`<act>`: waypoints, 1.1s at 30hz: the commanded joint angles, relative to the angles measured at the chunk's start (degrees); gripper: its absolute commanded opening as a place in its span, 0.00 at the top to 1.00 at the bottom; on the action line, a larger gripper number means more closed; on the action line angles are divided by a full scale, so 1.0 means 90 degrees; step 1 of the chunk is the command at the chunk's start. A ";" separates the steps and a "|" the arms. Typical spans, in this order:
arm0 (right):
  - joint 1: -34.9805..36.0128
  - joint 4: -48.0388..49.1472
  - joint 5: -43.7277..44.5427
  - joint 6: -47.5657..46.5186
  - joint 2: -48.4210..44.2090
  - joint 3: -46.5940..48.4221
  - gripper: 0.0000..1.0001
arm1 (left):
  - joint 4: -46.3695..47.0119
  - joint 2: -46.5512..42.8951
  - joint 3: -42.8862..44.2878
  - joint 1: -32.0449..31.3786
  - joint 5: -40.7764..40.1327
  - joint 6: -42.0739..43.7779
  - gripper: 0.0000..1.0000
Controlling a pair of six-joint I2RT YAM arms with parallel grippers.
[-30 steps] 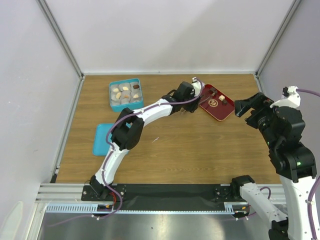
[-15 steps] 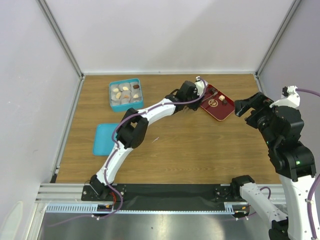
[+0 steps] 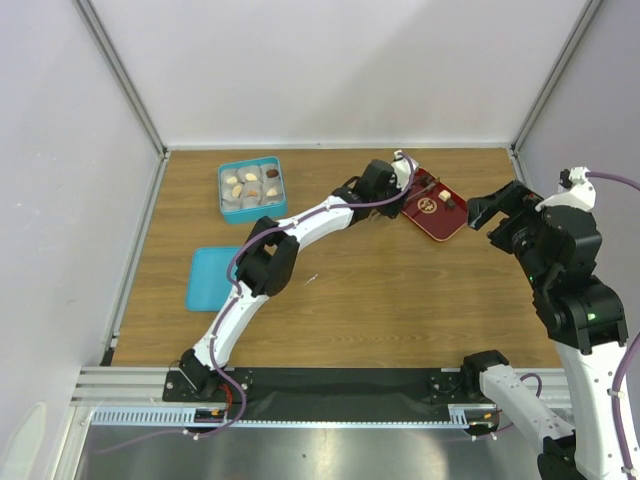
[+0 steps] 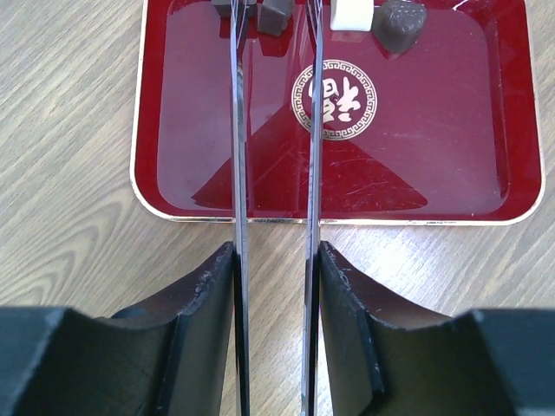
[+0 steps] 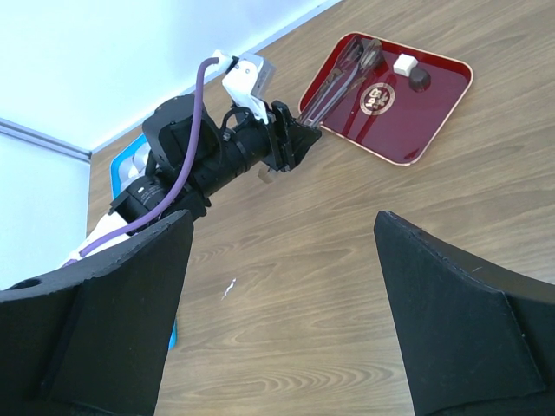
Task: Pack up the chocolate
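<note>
Leftmost on the desk [image 3: 380, 300] lies a flat teal lid [image 3: 207, 278], and just beyond it stands a teal box [image 3: 252, 161] with several pieces of chocolate [image 3: 250, 186] already in its compartments. Further right, the left gripper [image 4: 276, 251] is clamped narrowly on a pair of long metal tongs [image 4: 237, 173], whose two thin blades reach out over a red tray [image 4: 173, 130]. At the tray's far edge sits a row of sweets: a brown square [image 4: 274, 15] between the blade ends, then a cream square [image 4: 351, 12], then a dark rounded piece [image 4: 398, 21]. Right of the tray, the right gripper [image 5: 284, 225] hangs above the desk with its jaws spread wide, holding nothing.
</note>
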 commanded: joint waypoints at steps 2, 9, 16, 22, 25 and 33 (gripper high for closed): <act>-0.0001 0.0293 0.0125 -0.0116 0.0078 0.0095 0.08 | 0.0176 -0.0054 0.0252 -0.0076 0.0192 0.0070 0.55; -0.0001 0.0283 0.0145 -0.0155 0.0078 0.0085 0.08 | 0.0206 -0.0025 0.0270 -0.0144 0.0114 0.0050 0.54; -0.0001 0.0283 0.0233 -0.0214 0.0049 0.0192 0.08 | 0.0001 0.0082 0.0475 -0.0135 -0.0022 -0.0008 0.54; -0.0001 0.0273 0.0262 -0.0243 0.0039 0.0251 0.08 | -0.0087 0.0122 0.0573 -0.0144 -0.0022 -0.0008 0.54; -0.0001 0.0264 0.0281 -0.0253 0.0019 0.0319 0.08 | -0.0263 0.0219 0.0768 -0.0154 -0.0042 -0.0018 0.55; -0.0001 0.0205 0.0321 -0.0224 -0.0078 0.0456 0.08 | -0.0400 0.0219 0.0778 -0.0164 -0.0237 -0.0174 0.55</act>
